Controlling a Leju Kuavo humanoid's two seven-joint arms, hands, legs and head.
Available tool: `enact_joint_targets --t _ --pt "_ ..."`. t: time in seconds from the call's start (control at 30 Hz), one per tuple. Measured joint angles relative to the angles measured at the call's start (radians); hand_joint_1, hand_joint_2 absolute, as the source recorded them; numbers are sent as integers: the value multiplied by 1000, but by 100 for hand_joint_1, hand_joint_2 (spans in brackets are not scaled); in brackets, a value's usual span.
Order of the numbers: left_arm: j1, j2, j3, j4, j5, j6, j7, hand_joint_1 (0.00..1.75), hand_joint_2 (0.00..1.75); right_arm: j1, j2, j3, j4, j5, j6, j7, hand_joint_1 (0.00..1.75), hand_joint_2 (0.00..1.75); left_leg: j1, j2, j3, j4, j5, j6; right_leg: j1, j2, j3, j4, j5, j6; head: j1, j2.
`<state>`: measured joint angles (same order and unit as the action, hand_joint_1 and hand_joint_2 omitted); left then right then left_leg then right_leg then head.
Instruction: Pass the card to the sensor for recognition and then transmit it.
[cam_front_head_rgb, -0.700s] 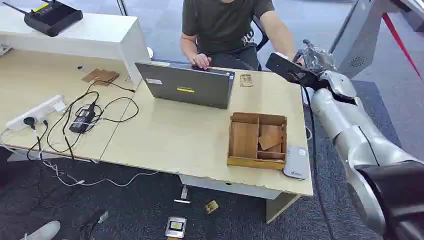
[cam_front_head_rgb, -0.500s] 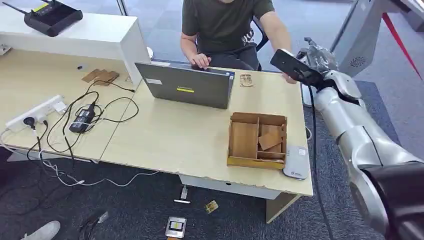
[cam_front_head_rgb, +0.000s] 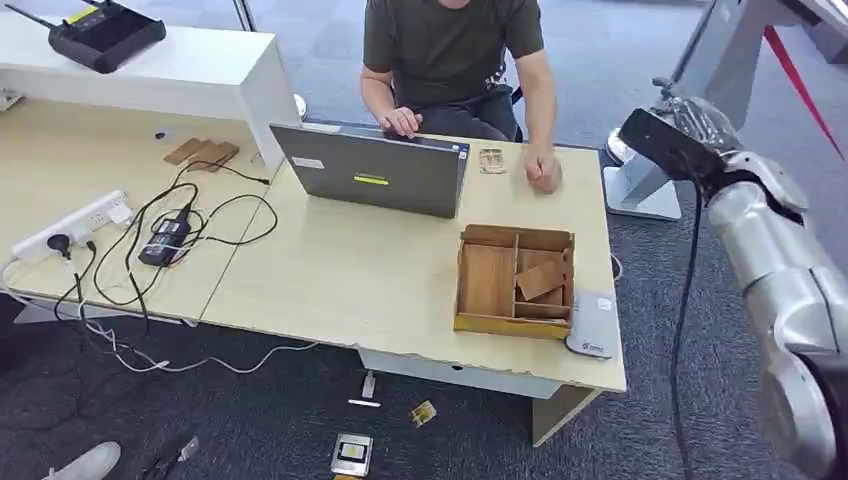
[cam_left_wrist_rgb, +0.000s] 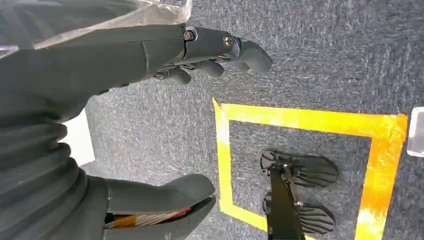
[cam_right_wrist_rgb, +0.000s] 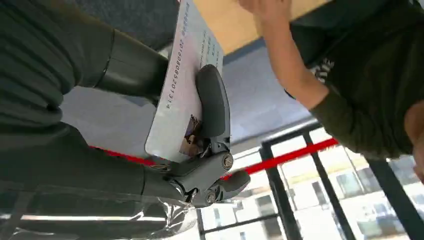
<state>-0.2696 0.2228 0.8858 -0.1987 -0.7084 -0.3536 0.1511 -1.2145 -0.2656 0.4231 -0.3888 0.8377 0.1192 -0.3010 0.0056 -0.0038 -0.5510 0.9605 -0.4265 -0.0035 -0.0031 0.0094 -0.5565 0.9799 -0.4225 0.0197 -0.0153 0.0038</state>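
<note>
Your right hand (cam_right_wrist_rgb: 200, 150) has the card (cam_right_wrist_rgb: 182, 85) pinched, fingers (cam_right_wrist_rgb: 212, 102) closed on it, out past the bench (cam_front_head_rgb: 380, 280) edge. The sensor (cam_front_head_rgb: 594, 325) sits at the bench corner, so scanning and handing over look undone. Left hand (cam_left_wrist_rgb: 150, 115) hangs slack, holding nothing.

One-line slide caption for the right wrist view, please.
Right hand pinches a white printed card between thumb and fingers, with a person's forearm reaching toward the desk beyond.
</note>
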Motion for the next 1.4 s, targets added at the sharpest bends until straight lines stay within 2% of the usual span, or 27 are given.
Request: enact_joint_targets --t 0.1,0.27,0.37,0.43,0.67,0.87,0.97,1.2,1.4 --pt "13 8 12 0 3 -4 -4 0 175 35 -55 -5 -68 -17 139 5 175 175 0 0 0 0 0 0 0 0 0 0 0 0 0 0" --pt "24 17 25 0 0 -6 -5 0 175 133 -134 -8 -214 -53 359 87 175 175 0 0 0 0 -1 0 0 0 0 0 0 0 -1 0" --pt "19 20 31 0 -11 -5 6 0 175 211 -163 -7 -318 -64 449 152 175 175 0 0 1 0 -1 0 0 0 0 0 0 0 0 0" --pt "11 20 31 0 -18 -4 11 0 175 267 -174 -4 -390 -69 476 184 175 175 0 0 1 0 -1 0 1 0 0 0 0 0 0 0" --pt "-7 19 31 0 -31 -2 18 0 175 402 -176 4 -529 -75 467 217 175 175 1 0 0 0 -1 0 1 0 0 1 0 0 -1 0" --pt "-11 18 31 0 -32 -2 18 0 175 431 -176 5 -582 -74 468 223 175 175 1 0 0 0 -1 0 1 0 0 0 0 0 -1 0" --pt "-12 16 31 0 -36 0 19 0 175 452 -167 9 -590 -71 443 220 175 175 1 0 0 0 -1 0 1 0 1 0 0 0 0 0" --pt "-20 11 31 0 -40 2 19 0 175 535 -109 32 -574 -37 377 206 175 175 1 0 0 -1 -1 0 1 0 0 0 0 0 -1 0" --pt "-28 8 31 0 -50 3 23 0 175 538 -70 55 -512 4 345 193 175 175 1 0 0 -1 -1 0 1 0 0 1 0 0 -1 0"
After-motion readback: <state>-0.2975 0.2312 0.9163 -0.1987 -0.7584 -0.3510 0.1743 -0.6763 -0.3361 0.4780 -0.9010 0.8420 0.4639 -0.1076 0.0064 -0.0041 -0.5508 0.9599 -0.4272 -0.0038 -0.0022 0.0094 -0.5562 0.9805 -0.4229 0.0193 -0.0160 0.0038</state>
